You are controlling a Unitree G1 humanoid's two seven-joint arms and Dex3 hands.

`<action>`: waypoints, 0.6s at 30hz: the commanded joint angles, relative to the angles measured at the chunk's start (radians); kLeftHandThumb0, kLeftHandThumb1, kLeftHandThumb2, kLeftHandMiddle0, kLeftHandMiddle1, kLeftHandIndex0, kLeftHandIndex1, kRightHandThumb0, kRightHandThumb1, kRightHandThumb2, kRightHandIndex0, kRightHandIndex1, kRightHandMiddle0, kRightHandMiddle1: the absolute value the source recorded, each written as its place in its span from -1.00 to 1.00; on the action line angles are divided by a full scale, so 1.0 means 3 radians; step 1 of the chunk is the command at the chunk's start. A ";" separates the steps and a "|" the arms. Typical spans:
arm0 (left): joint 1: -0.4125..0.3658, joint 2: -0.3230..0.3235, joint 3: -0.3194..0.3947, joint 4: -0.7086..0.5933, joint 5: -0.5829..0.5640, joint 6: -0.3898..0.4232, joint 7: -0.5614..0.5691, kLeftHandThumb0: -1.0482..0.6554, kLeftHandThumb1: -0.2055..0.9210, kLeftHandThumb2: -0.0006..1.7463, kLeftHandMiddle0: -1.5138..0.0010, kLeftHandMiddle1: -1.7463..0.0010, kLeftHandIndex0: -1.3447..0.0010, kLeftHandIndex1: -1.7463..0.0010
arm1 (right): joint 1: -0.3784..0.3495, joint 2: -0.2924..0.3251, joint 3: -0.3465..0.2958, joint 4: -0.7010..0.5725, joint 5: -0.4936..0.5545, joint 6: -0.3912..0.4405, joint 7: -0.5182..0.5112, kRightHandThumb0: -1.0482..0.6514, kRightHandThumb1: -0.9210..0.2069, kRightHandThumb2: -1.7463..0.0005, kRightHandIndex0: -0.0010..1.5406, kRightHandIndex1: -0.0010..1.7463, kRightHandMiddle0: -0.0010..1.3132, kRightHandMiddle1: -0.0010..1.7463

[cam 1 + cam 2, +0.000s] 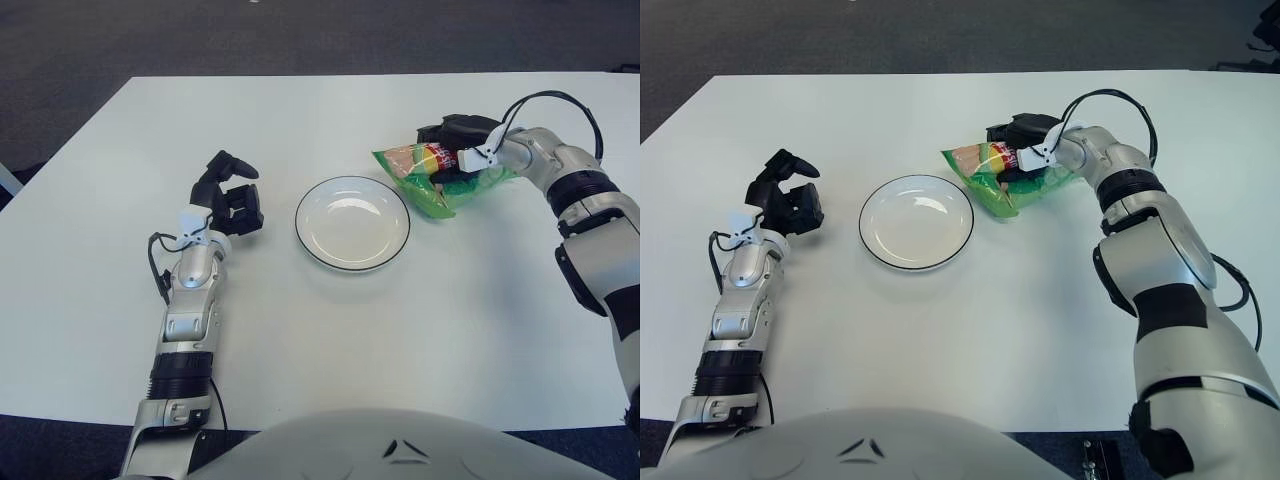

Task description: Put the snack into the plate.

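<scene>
White table lay under both arms, the right hand clamped on the snack bag just right of the plate, seemingly mid-pickup and needing a lift leftward, while the left hand showed left, fingers loosely apart.

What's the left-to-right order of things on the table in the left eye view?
Left hand with black fingers, holding nothing → round white plate with a dark rim → green plastic snack bag, with the right hand grasping it from above.
</scene>
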 commanded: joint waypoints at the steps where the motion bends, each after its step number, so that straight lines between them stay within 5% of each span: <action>1: 0.0329 -0.0152 -0.0005 0.0136 0.0000 0.0045 0.0050 -0.29 0.14 0.34 -0.65 -1.00 0.23 -1.00 | 0.0302 0.0050 -0.0025 0.0086 0.0002 0.0104 -0.0175 0.81 0.21 -0.61 -0.14 1.00 0.22 1.00; 18: 0.0264 -0.0126 0.0010 0.0212 0.0006 0.0069 0.0061 -0.29 0.12 0.35 -0.66 -1.00 0.21 -1.00 | 0.0324 -0.0167 -0.0509 -0.0603 0.0408 -0.0166 -0.0105 0.81 0.19 -0.60 -0.14 1.00 0.28 1.00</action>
